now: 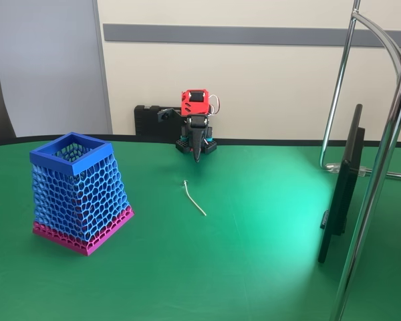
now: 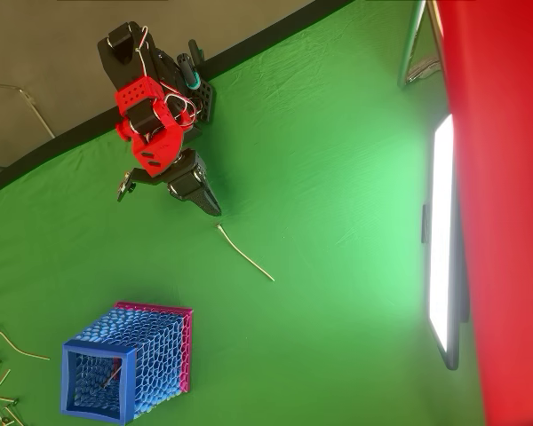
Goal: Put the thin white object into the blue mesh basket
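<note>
Nothing is held by the clenched end effector (image 2: 215,209), poised just beside the thin white object (image 2: 245,254).

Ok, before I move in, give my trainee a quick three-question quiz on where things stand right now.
1. True or false: the thin white object already lies inside the blue mesh basket.
2. Multiple choice: in the fixed view, the basket stands (A) left of the object, (B) right of it, (C) directly behind it.
3. Fill in: in the overhead view, the tool points toward the object's ____ end.

Key:
1. False; it lies on the green table, apart from the basket.
2. A.
3. Hooked; the tip sits close to that end, and the jaws are closed.
</note>
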Controlling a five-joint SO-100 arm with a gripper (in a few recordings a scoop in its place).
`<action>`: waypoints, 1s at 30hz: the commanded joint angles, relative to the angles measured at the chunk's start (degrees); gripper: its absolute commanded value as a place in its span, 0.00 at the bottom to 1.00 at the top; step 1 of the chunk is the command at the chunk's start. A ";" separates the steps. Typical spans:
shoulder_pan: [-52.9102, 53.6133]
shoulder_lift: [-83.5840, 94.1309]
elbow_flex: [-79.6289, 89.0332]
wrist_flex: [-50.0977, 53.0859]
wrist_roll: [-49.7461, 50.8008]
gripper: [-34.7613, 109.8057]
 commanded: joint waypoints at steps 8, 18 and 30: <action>-1.58 0.35 0.26 -2.11 -2.99 0.24; -1.58 0.35 0.18 -1.93 -2.99 0.24; -1.67 -12.48 -6.94 -3.96 -5.27 0.24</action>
